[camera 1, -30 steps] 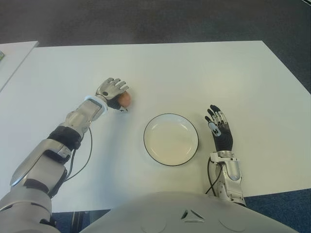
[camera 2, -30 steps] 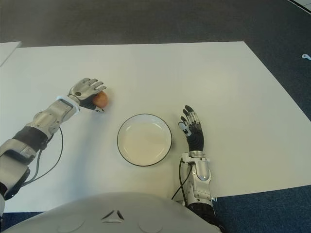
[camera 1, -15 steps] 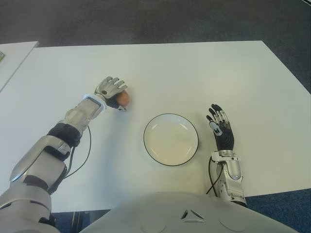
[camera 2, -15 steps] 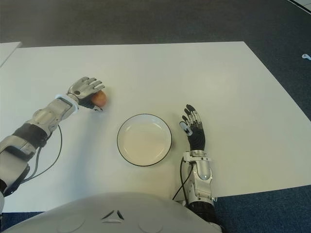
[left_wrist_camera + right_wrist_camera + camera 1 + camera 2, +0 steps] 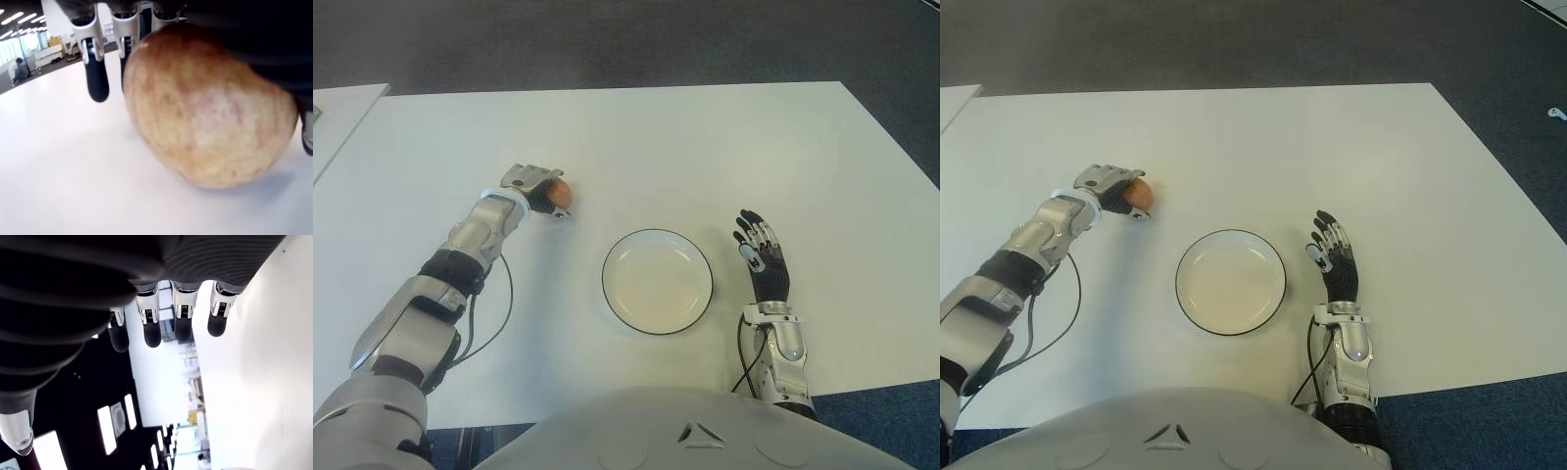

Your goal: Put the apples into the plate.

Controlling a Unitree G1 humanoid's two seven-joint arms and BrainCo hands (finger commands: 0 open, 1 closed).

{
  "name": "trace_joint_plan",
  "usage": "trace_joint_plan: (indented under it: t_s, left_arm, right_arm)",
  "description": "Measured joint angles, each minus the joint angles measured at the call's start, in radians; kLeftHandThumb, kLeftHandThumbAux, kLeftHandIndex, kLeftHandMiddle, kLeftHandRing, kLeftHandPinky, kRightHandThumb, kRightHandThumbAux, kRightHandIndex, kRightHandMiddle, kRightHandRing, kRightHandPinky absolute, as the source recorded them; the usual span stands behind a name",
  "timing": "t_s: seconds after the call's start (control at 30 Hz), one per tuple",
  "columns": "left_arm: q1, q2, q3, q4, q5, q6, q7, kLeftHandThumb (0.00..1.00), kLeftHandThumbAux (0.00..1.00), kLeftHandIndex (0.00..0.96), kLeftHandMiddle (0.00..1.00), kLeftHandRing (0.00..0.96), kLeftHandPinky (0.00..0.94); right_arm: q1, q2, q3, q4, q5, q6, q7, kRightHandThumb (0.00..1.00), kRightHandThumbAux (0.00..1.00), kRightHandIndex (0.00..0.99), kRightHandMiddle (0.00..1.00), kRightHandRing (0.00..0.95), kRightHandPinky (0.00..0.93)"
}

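Note:
One reddish-yellow apple point(image 5: 561, 194) sits on the white table point(image 5: 705, 147), to the far left of the plate. My left hand point(image 5: 543, 186) wraps it, fingers curled over its top. In the left wrist view the apple point(image 5: 210, 112) fills the picture and touches the table, with the fingers point(image 5: 95, 73) bent down beside it. The white plate point(image 5: 657, 231) with a dark rim lies near the table's front and holds nothing. My right hand point(image 5: 762, 259) shows just right of the plate, palm facing the plate, fingers spread, holding nothing.
A second white table's corner point(image 5: 337, 108) shows at the far left. Dark carpet point(image 5: 626, 39) lies beyond the table's far edge. A cable point(image 5: 494, 304) hangs along my left forearm.
My left hand's fingers have curled down tighter around the apple, and the hand has shifted slightly away from me. The right hand has barely moved.

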Motion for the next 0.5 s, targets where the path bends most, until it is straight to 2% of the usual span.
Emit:
trace_joint_plan:
  t_s: [0.07,0.13,0.2,0.4,0.5]
  left_arm:
    - [0.003,-0.010,0.006,0.003,-0.012,0.015,-0.001,0.668,0.488,0.323,0.398,0.406,0.417]
    - [0.003,-0.023,0.008,0.015,-0.019,0.025,0.003,0.699,0.608,0.383,0.437,0.445,0.439]
    - [-0.004,-0.040,0.008,0.043,-0.021,0.026,0.029,0.771,0.636,0.398,0.464,0.532,0.508]
    - [-0.050,-0.096,0.005,0.213,-0.027,0.013,0.185,0.840,0.663,0.410,0.499,0.692,0.706]
    - [-0.061,-0.115,0.006,0.270,-0.036,-0.002,0.256,0.847,0.666,0.406,0.512,0.735,0.755]
  right_arm:
    - [-0.004,-0.002,-0.005,0.005,0.000,-0.003,0.001,0.220,0.545,0.167,0.127,0.076,0.068]
    - [-0.007,-0.007,-0.009,0.011,0.001,-0.005,0.002,0.219,0.546,0.166,0.125,0.073,0.066]
    - [-0.010,-0.010,-0.013,0.015,0.001,-0.007,0.004,0.219,0.547,0.167,0.123,0.070,0.063]
    - [-0.011,-0.013,-0.019,0.015,0.004,-0.008,0.013,0.227,0.546,0.178,0.119,0.062,0.072]
    - [-0.003,-0.014,-0.021,0.005,0.008,-0.003,0.019,0.230,0.545,0.175,0.114,0.062,0.086]
